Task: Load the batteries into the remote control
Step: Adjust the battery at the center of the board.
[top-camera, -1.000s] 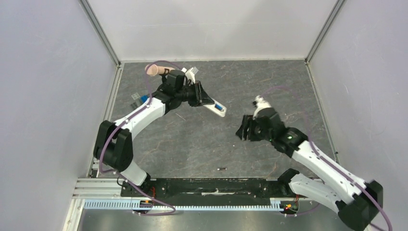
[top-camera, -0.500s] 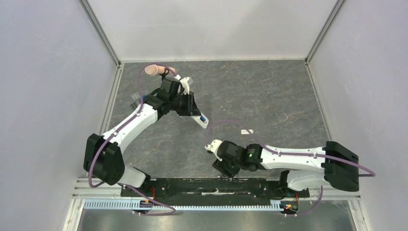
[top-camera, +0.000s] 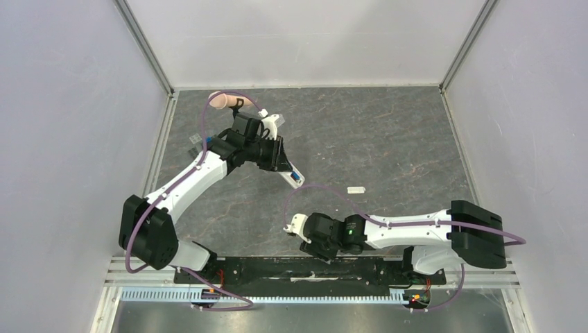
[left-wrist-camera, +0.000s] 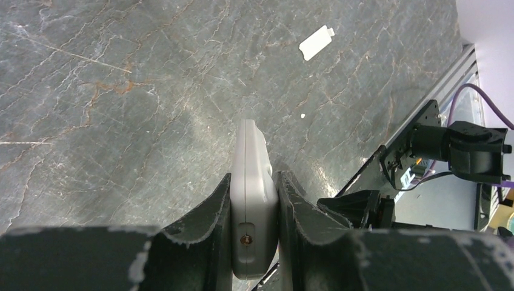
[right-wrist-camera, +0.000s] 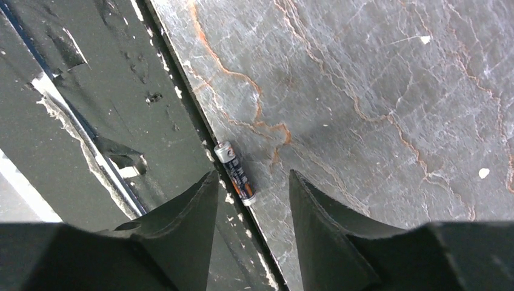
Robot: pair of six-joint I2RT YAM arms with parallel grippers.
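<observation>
Two robot arms work over a dark grey, marbled tabletop [top-camera: 388,139]. The left gripper [left-wrist-camera: 253,209] is clamped on the remote control [left-wrist-camera: 251,182], a slim white bar held edge-on between the two fingers with its free end pointing down toward the tabletop; in the overhead view a blue battery [top-camera: 296,176] sits in the remote's open end, so one cell appears to be loaded already. Holding the remote up off the tabletop probably keeps its compartment reachable for the other arm. The right gripper [right-wrist-camera: 250,200] hangs with its fingers parted just above the dark battery [right-wrist-camera: 234,172], which lies flat at the near edge of the tabletop, right beside the black mounting rail [right-wrist-camera: 91,109] (a tight spot, since one finger must come down close to that rail). The fingers straddle the battery without touching it, which looks like a line-up for a pick. A small white piece [top-camera: 356,189], likely the battery cover, lies well apart on the tabletop. A pink cup [top-camera: 222,101] rests at the far left. Compared with half a second ago, the right arm has swung a little further left and settled over the battery, while the left arm has shifted only slightly with the remote.
</observation>
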